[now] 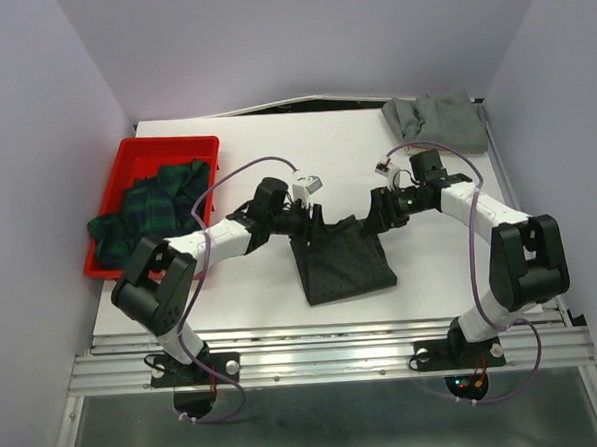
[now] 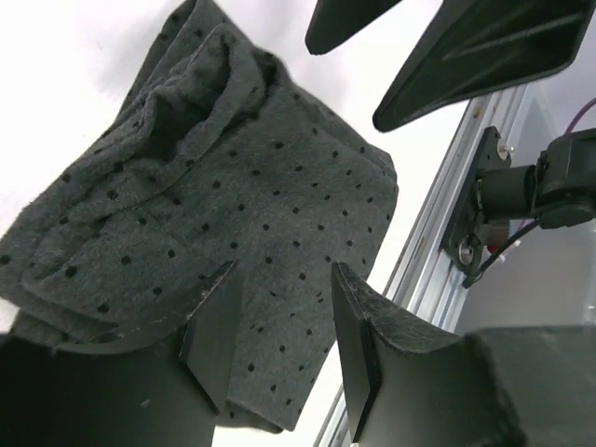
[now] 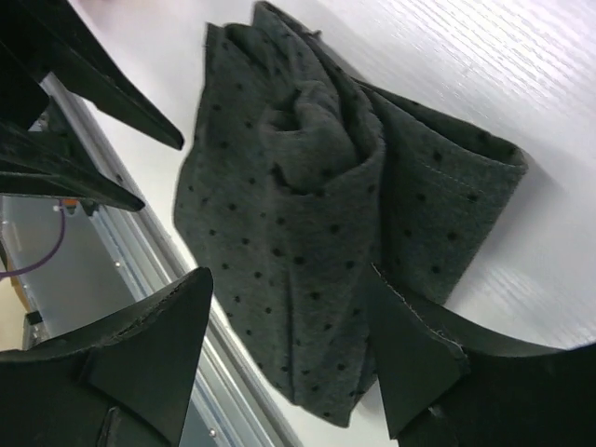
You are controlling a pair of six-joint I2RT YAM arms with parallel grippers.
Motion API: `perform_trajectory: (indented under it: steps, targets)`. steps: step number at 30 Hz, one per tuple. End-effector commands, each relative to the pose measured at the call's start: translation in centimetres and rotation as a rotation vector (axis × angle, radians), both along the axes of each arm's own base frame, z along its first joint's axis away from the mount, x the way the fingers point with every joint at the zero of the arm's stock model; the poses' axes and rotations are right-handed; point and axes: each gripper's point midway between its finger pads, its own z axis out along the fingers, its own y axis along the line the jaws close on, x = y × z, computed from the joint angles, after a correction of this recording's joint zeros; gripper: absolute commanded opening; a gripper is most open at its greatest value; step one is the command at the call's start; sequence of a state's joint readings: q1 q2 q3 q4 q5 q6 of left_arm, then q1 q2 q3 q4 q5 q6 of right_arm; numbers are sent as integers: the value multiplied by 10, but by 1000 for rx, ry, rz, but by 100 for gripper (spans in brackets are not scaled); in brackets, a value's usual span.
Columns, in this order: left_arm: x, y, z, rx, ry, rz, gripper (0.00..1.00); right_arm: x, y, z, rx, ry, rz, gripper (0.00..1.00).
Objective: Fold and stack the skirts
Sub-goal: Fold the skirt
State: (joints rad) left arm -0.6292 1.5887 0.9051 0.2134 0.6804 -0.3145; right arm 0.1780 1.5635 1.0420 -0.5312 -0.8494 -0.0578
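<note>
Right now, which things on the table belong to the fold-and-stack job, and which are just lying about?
Job:
dotted charcoal skirt, centre
plaid skirt, left
grey skirt, far right corner

Lying about:
red tray under the plaid skirt

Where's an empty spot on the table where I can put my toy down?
Free: the far middle of the table, between the red tray and the grey skirt; also the near strip left of the dotted skirt. Crowded: the middle, where the left gripper and right gripper meet at that skirt's far edge.
</note>
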Motion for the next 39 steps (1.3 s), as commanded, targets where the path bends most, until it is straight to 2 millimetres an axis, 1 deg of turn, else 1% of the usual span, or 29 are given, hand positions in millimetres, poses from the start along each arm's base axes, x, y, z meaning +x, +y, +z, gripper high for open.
perform_trajectory:
  steps: [1,2,3,5,7,8,10,11,12,14,15,17,18,19,21,25,27,29,30,31,33,34,35,36,37,38,39]
  targets:
    - [19,0,-6,-50,61,33,52,10,0,-21,-55,-54,40,72]
    - [22,3,-10,-48,78,44,52,10,0,-24,-57,-52,42,72]
    - [24,5,-19,-36,102,52,52,14,0,-26,-61,-63,40,72]
    - [29,10,-25,-26,119,64,52,16,3,-33,-70,-63,42,71]
    - [30,13,-34,-10,135,70,52,24,2,-38,-80,-85,31,68]
    - [31,14,-36,-7,138,74,52,27,3,-40,-82,-81,25,65]
    - [33,18,-41,5,142,88,52,35,3,-47,-92,-79,10,51]
    - [33,20,-44,14,144,94,53,37,2,-49,-97,-78,2,38]
    - [34,22,-47,23,146,101,53,41,1,-55,-108,-76,-4,33]
    - [38,26,-52,39,142,116,53,42,3,-60,-102,-46,-17,21]
    - [39,29,-56,53,147,123,52,42,4,-67,-101,-20,-22,11]
    - [41,33,-64,79,149,139,52,45,5,-72,-93,15,-44,1]
    - [42,35,-67,92,156,145,50,45,6,-75,-96,26,-50,1]
    - [44,37,-73,108,159,158,49,48,1,-82,-103,50,-74,1]
    - [46,42,-80,140,165,171,46,54,-1,-86,-122,35,-91,1]
    - [56,54,-88,176,154,218,46,61,-11,-93,-144,65,-157,1]
    - [63,58,-81,141,147,228,49,59,-10,-93,-136,71,-155,1]
    - [65,57,-66,105,117,199,51,57,-7,-87,-113,73,-154,1]
    - [65,55,-59,92,94,181,53,57,-6,-82,-102,62,-153,1]
    - [65,54,-46,71,63,170,53,57,-4,-77,-89,62,-150,1]
    - [65,54,-32,65,32,162,54,58,-3,-67,-73,49,-158,4]
    - [66,55,-26,66,5,159,54,59,-2,-62,-68,41,-162,6]
    - [67,57,-13,65,-47,154,55,62,-2,-56,-65,33,-176,11]
    - [67,58,-5,61,-74,147,56,64,-2,-50,-60,24,-184,20]
    - [64,60,8,57,-114,137,56,68,-2,-38,-52,7,-206,26]
    - [61,60,14,51,-128,129,56,70,-2,-32,-49,-4,-216,37]
    - [58,61,19,47,-137,125,56,71,-2,-26,-45,-12,-226,59]
